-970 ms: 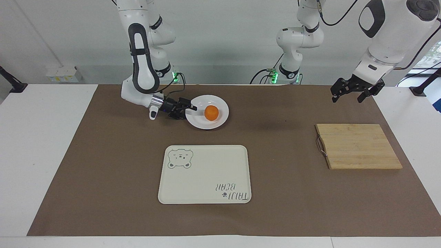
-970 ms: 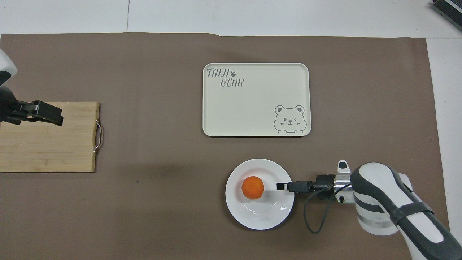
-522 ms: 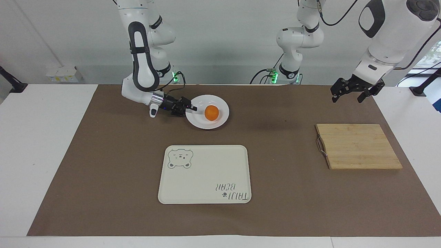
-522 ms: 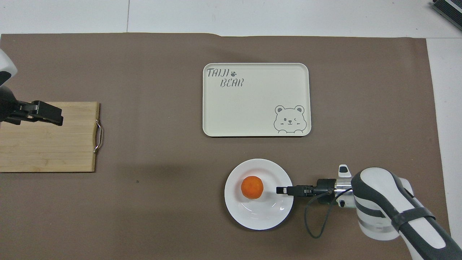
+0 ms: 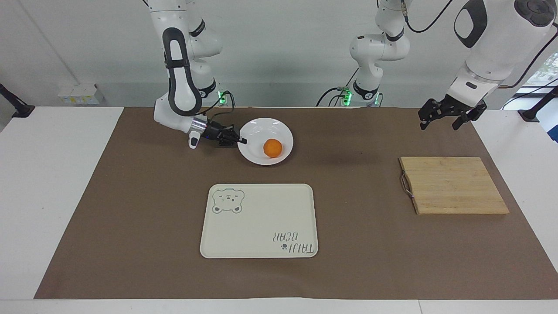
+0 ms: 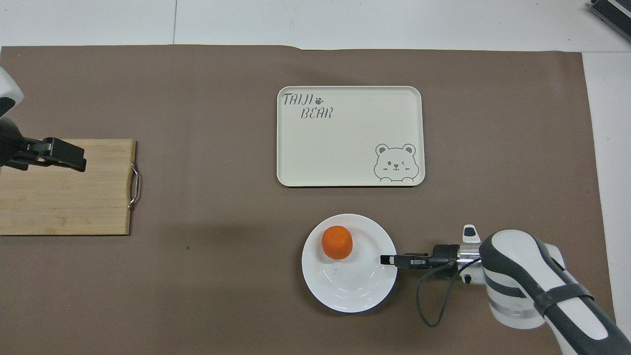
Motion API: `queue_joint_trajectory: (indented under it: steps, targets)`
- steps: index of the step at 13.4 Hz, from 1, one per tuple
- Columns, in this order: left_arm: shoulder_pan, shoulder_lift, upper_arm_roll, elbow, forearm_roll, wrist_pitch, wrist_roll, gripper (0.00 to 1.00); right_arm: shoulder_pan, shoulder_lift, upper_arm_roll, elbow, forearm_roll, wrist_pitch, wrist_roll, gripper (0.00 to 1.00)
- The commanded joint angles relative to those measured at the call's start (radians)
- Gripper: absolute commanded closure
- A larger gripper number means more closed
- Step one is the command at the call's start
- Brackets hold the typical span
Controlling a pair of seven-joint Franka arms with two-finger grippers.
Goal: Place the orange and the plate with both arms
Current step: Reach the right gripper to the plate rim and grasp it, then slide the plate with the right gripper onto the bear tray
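The white plate (image 5: 261, 131) is near the robots, toward the right arm's end of the brown mat. It is tilted, with its rim nearer to the robots raised. The orange (image 5: 273, 148) lies in the plate, against the lower side that faces the tray. My right gripper (image 5: 242, 141) is shut on the plate's rim from the side. In the overhead view the plate (image 6: 355, 291), the orange (image 6: 337, 242) and the right gripper (image 6: 387, 259) show too. My left gripper (image 5: 449, 115) waits raised and open over the cutting board's edge (image 6: 74, 160).
A cream tray with a bear drawing (image 5: 261, 222) lies farther from the robots than the plate. A wooden cutting board (image 5: 453, 185) with a metal handle lies toward the left arm's end. Two small white arms with green lights (image 5: 370, 56) stand at the table's back.
The right gripper has tipped the plate and shifted it slightly. The orange rolled from the plate's middle to its tray-facing side. The left arm has not moved.
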Motion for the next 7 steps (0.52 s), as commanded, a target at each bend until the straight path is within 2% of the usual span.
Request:
queue_joint_trajectory:
  steps: [1, 3, 7]
  targets:
    - [0.007, 0.000, -0.005, 0.007, 0.009, -0.004, 0.003, 0.00, -0.003, -0.011, 0.005, 0.010, 0.102, -0.008, -0.087, 1.00]
    - [0.007, 0.000, -0.005, 0.007, 0.009, -0.004, 0.003, 0.00, -0.002, 0.005, 0.005, 0.042, 0.146, -0.021, -0.090, 1.00]
    - [0.007, 0.000, -0.005, 0.007, 0.009, -0.004, 0.003, 0.00, -0.017, 0.043, 0.005, 0.114, 0.151, -0.051, -0.067, 1.00]
